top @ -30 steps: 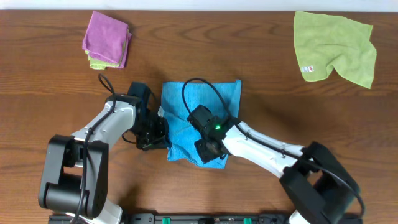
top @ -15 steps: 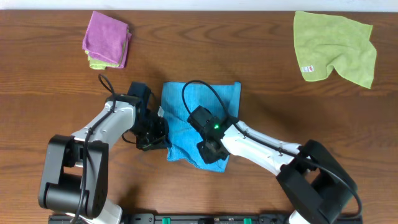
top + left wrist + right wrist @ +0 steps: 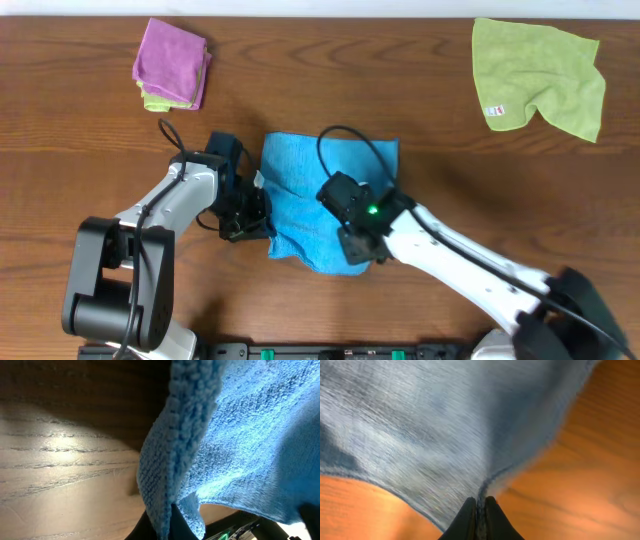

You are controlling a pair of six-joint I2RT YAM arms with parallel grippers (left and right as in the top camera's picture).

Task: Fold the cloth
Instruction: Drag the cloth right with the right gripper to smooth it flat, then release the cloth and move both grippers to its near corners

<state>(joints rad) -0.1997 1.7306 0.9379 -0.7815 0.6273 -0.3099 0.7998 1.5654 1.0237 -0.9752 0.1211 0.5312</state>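
Observation:
The sky-blue cloth point(image 3: 300, 190) lies rumpled on the wooden table at centre, between the two arms. My left gripper point(image 3: 262, 212) is shut on the cloth's left edge; the left wrist view shows the cloth point(image 3: 190, 440) hanging pinched between its fingers point(image 3: 167, 522). My right gripper point(image 3: 358, 248) is shut on the cloth's near right corner; in the right wrist view the blurred cloth point(image 3: 435, 425) is clamped between its fingers point(image 3: 479, 510).
A yellow-green cloth with a white tag point(image 3: 540, 75) lies at the far right. A folded purple cloth point(image 3: 172, 62) sits at the far left on top of a yellow-green one. Cables loop over both arms.
My right gripper has moved to the right with the cloth's corner, stretching the cloth wider. The left gripper has stayed put, still holding the left edge.

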